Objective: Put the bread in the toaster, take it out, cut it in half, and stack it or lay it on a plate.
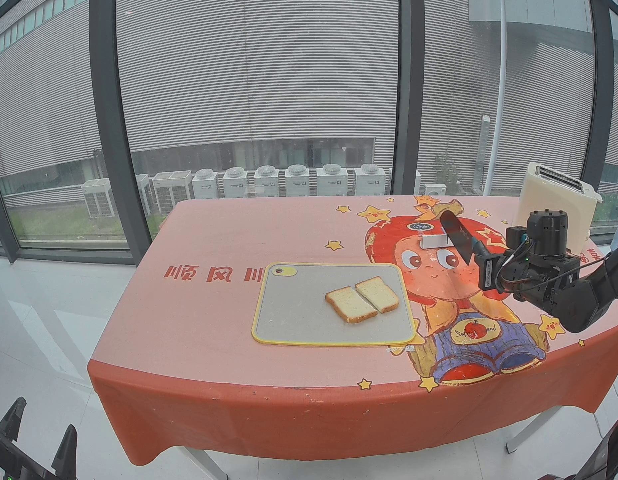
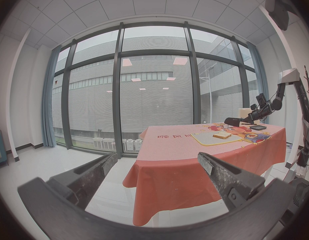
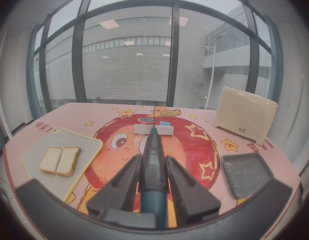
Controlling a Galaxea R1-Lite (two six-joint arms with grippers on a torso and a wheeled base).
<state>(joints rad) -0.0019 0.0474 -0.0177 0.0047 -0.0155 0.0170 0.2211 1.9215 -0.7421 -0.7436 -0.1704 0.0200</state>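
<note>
Left gripper (image 2: 158, 159) hangs off the left of the table (image 1: 216, 348), spread wide, holding nothing. Two bread halves (image 1: 351, 304) sit touching on the cutting board (image 1: 296, 315). Right gripper (image 3: 153, 159) pinches the knife (image 1: 458, 235) handle, blade in the air, toaster (image 1: 558, 201) just behind.

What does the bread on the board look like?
The bread is one slice cut into two rectangular halves, pale golden on top with darker brown crust edges. Both lie flat side by side, a thin seam between, on the grey, yellow-rimmed cutting board. Nothing else touches them; the right gripper holds the knife off to the side.
</note>
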